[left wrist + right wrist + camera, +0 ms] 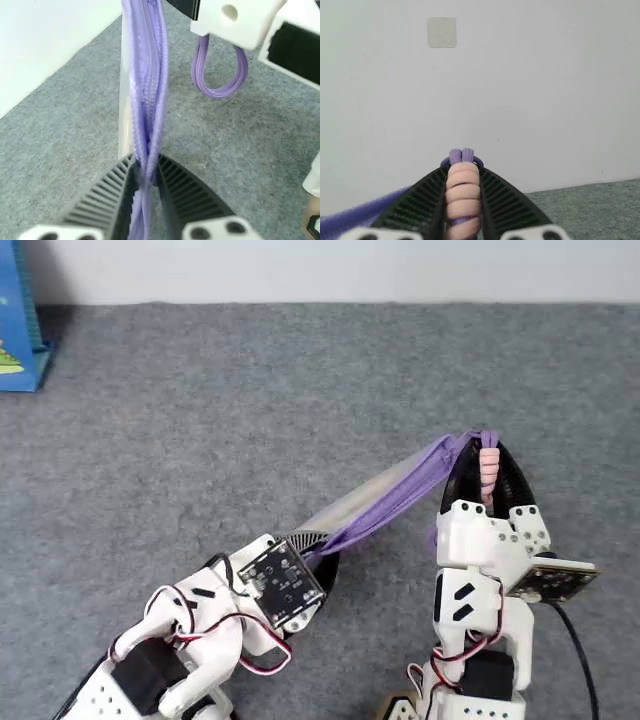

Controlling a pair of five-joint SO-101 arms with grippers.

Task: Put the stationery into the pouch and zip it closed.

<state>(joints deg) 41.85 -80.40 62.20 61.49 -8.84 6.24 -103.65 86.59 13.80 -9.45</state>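
The surface is a grey carpet (250, 410) with a short, felt-like nap, and it runs back to a plain white wall (330, 270). A blue box (18, 330) stands at the far corner against the wall. In the right wrist view a small pale square plate (441, 32) sits flat on the wall.

The pouch (390, 502) is stretched in a long line between the two arms, well clear of the box. It is soft purple fabric with a ribbed woven zipper band, and one side panel is pale and translucent. Whether it touches the carpet cannot be told.

The left gripper (146, 162) has black ridged fingers pinched tight on the zipper band at the near end of the pouch. The right gripper (463, 167) is clamped on the pink coiled pull (463, 195), a fat spiral cord with purple ends, at the far end of the pouch. A thin purple loop (220, 75) of cord hangs down beneath the right arm's white housing.
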